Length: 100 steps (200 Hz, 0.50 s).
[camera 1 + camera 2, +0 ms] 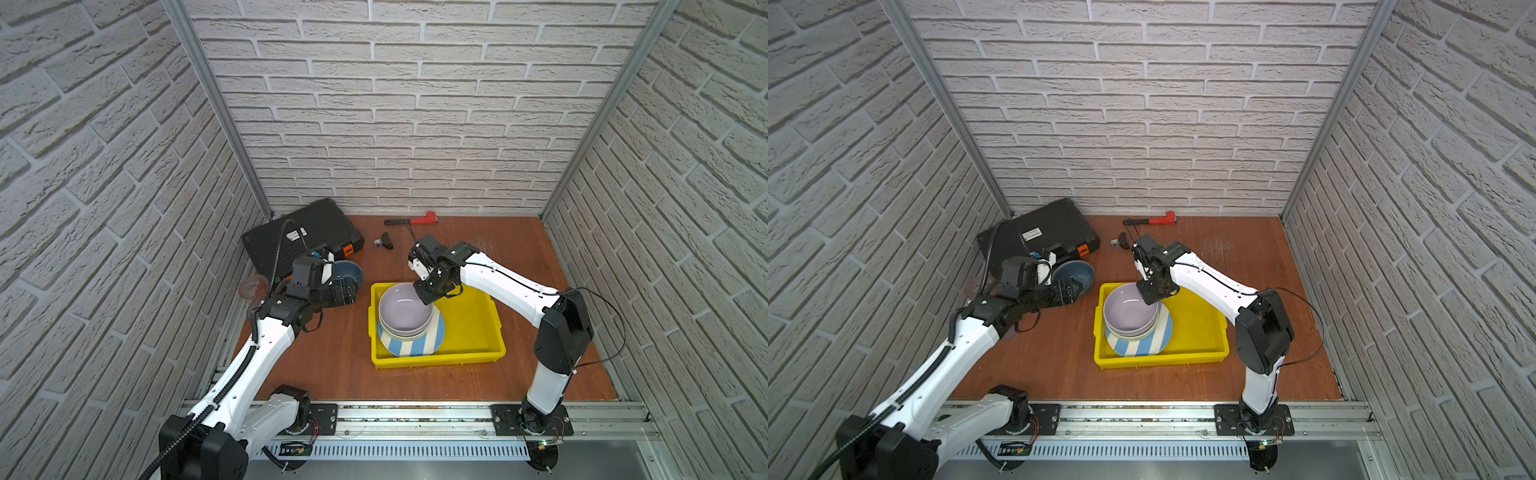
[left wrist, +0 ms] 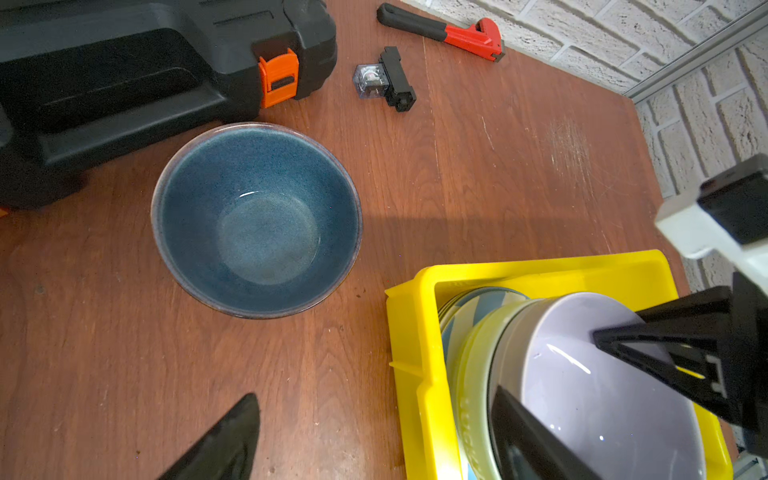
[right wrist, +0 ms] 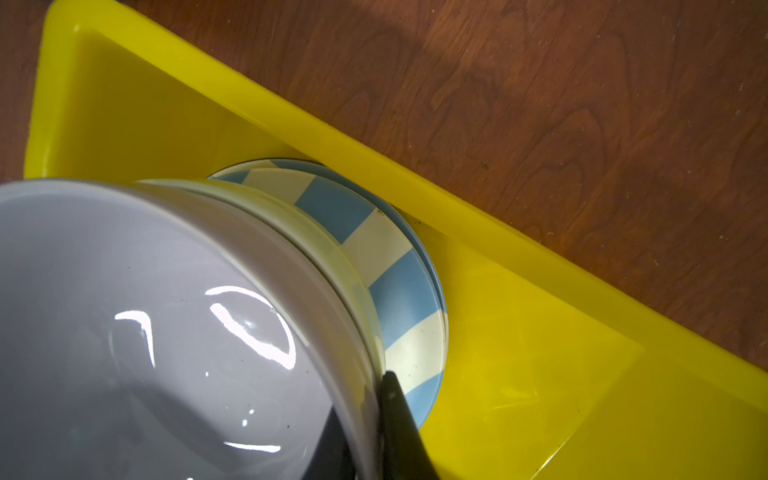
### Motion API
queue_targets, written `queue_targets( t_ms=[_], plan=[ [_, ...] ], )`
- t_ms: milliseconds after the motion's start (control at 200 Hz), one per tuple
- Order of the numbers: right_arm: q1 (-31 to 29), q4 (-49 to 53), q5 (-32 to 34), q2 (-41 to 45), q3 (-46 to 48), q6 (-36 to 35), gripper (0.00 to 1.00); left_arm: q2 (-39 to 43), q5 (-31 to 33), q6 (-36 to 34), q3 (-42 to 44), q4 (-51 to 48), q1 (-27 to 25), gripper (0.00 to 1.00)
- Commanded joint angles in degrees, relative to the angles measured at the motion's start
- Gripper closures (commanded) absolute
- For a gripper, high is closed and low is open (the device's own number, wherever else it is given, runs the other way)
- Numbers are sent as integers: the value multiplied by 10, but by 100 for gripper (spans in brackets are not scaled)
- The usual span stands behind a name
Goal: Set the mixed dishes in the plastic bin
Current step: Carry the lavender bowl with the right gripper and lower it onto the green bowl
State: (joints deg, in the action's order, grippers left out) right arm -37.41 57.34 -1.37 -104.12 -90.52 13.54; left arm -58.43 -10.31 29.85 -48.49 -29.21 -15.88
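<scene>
The yellow plastic bin [image 1: 478,357] [image 1: 1196,328] [image 3: 540,332] holds a blue-white striped plate [image 1: 415,347] [image 3: 395,291]. On the plate a pale green bowl [image 1: 409,332] [image 3: 324,249] carries a lavender bowl [image 1: 401,305] [image 1: 1127,307] [image 3: 124,332] nested in it. My right gripper [image 1: 426,297] [image 1: 1148,297] [image 3: 370,399] is shut on the lavender bowl's rim, one finger inside and one outside. A blue bowl [image 1: 347,270] [image 1: 1075,272] [image 2: 257,220] sits upright on the table, left of the bin. My left gripper [image 1: 349,291] [image 1: 1073,289] [image 2: 374,395] hangs open beside it, holding nothing.
A black tool case [image 1: 299,237] [image 2: 124,83] with orange latches lies at the back left. A red pipe wrench [image 1: 419,219] [image 2: 469,37] lies by the back wall, a small black and clear part [image 1: 384,241] in front of it. A tinted translucent tumbler [image 1: 251,286] stands by the left wall.
</scene>
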Motion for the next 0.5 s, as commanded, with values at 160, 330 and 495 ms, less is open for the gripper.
queue_targets(
  t_ms=[160,330,495],
  plan=[
    [-9,-42,-22,38,10,21,78,2,6,8,3,9,5,13],
    [-10,-57,-13,52,28,27,70,-4,6,11,5,14,6,13],
    [-10,-71,-7,72,48,34,70,-13,6,14,4,17,7,14]
  ],
)
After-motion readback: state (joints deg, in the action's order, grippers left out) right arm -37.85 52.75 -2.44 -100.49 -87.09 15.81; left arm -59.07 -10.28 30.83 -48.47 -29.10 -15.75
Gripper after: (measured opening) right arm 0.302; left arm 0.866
